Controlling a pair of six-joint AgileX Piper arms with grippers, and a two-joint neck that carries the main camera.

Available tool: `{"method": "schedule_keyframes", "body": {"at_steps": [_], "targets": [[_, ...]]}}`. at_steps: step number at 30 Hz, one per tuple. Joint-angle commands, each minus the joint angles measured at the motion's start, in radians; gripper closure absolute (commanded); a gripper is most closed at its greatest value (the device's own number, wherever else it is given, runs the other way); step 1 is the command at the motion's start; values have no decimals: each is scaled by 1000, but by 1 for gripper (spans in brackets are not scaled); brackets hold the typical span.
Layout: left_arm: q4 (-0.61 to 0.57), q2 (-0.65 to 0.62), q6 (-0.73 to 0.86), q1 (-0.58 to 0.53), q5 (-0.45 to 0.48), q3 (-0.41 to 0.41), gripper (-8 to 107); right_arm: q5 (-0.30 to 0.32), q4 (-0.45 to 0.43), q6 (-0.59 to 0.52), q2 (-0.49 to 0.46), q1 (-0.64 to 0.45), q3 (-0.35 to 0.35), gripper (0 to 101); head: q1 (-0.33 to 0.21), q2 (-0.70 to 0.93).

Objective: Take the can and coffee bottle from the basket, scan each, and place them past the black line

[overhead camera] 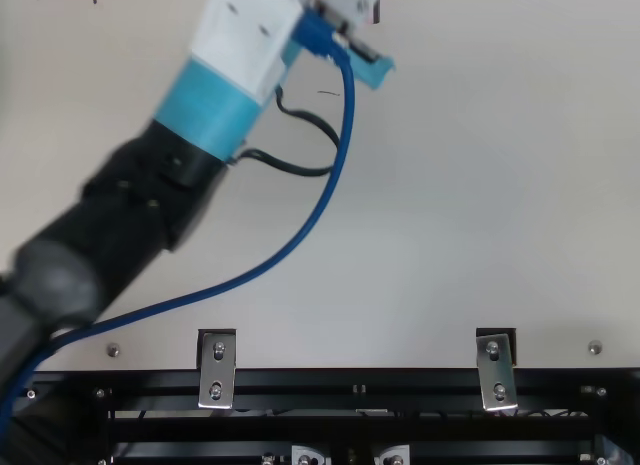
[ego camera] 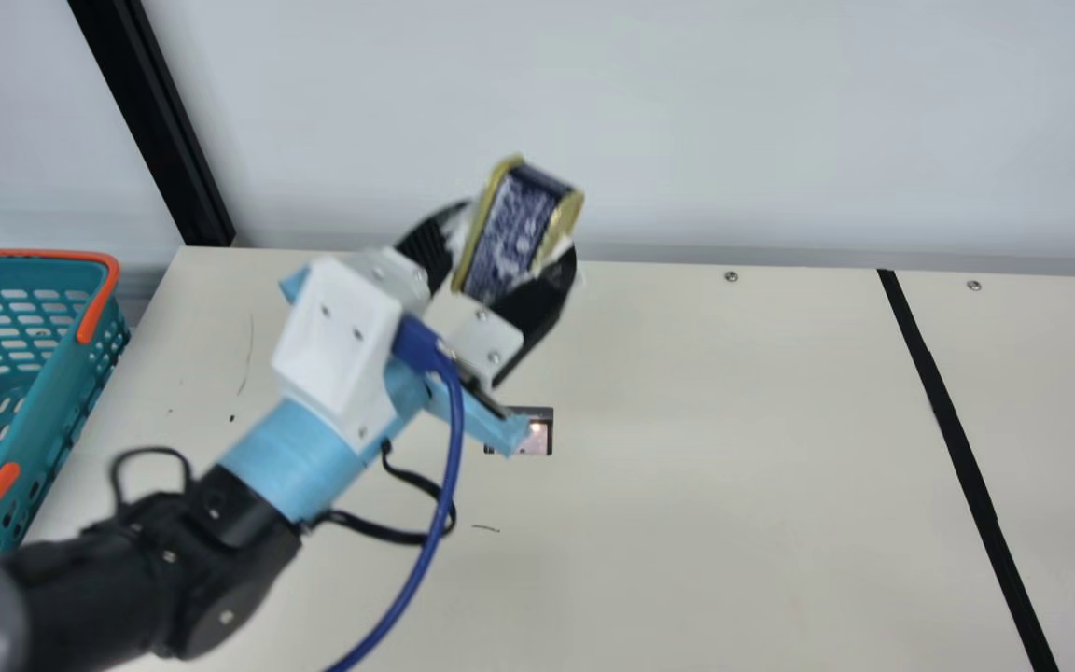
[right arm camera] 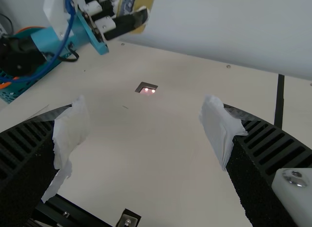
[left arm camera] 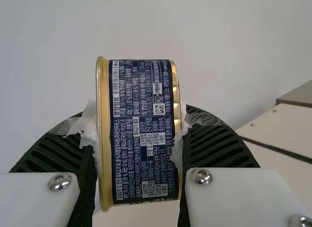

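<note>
Scanning looks like the step in hand, folks, 1 of the 2 items up over the table (ego camera: 733, 420), though I can't tell whether it has registered! The basket (ego camera: 48, 420) sits to the left of the left claw (ego camera: 516, 233), the black line (ego camera: 956, 439) well off to its right. Next, I'd say, the wrist must tip down, show the label to the scanner window (ego camera: 539, 437) below that claw, then carry across the line. Left arm (ego camera: 220, 523) slants up and away, tips aimed high; the left claw is clamped on the can (left arm camera: 141, 134), 1 finger against each gold end, label facing the wrist camera. Right claw (right arm camera: 146, 114): 2 fingers spread wide, nothing between them!
</note>
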Motion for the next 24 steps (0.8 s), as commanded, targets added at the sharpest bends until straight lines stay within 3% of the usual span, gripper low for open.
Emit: {"method": "schedule_keyframes", "body": {"at_steps": [1,6,15,24], "targets": [[0,0,0,0,0,0,89,0,0,0,0,0,0,0,-3,-3],[46,-67,-7,6,195,-42,89,0,0,0,0,0,0,0,-3,-3],[74,-77,-25,8,304,-71,89,0,0,0,0,0,0,0,-3,-3],[194,-124,-133,17,632,-267,89,0,0,0,0,0,0,0,-3,-3]]}}
